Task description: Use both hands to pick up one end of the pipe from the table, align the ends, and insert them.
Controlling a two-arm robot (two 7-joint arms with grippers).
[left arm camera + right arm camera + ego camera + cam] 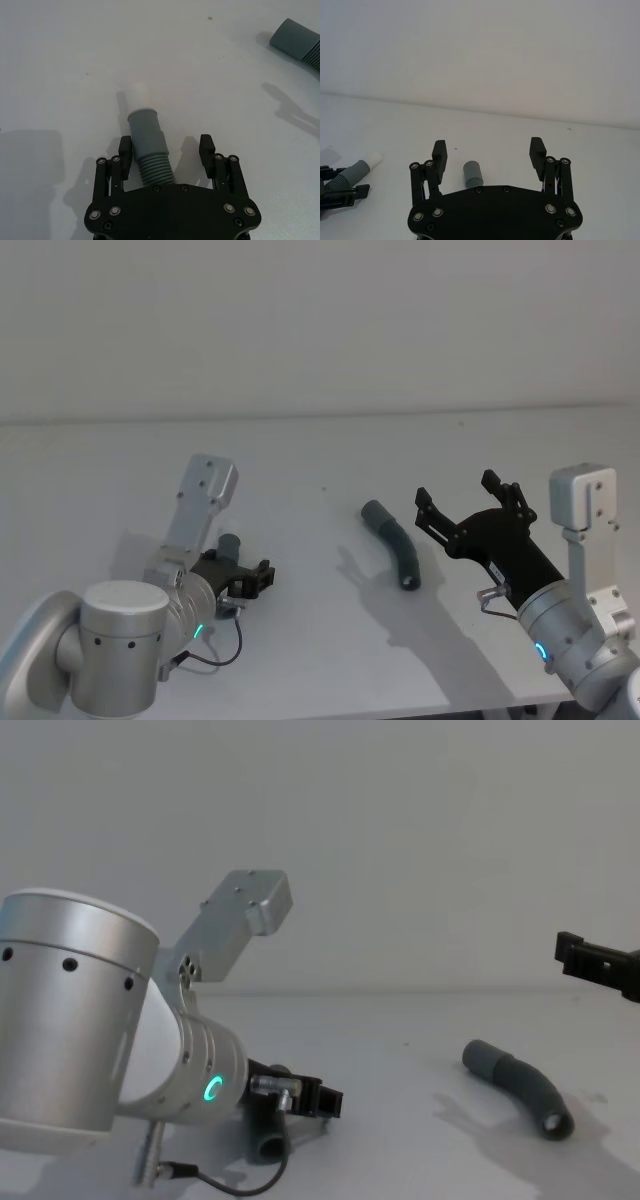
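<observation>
Black two-fingered left gripper (260, 578) straddling a dark grey ribbed, white-tipped hose piece (155, 170); matching right gripper (456, 490) spread wide, holding nothing.
Head view: the left gripper is sitting low near the white matte table's (320, 450) front-left corner; a second hose piece (395, 543), curved, is lying mid-table beside the raised right gripper. Left wrist view: parted fingers (206, 146) are flanking the smooth cuff (145, 127) without clamping it.

The bench (320, 450) is matt white. The left pipe piece (156, 167) and right pipe piece (398, 545) look like matt grey plastic, ribbed with smooth cuffs (146, 131); the left has a smooth white tip (139, 94). The left gripper (166, 146) and right gripper (489, 147) are matt black plastic, their screws (114, 210) shiny metal.
</observation>
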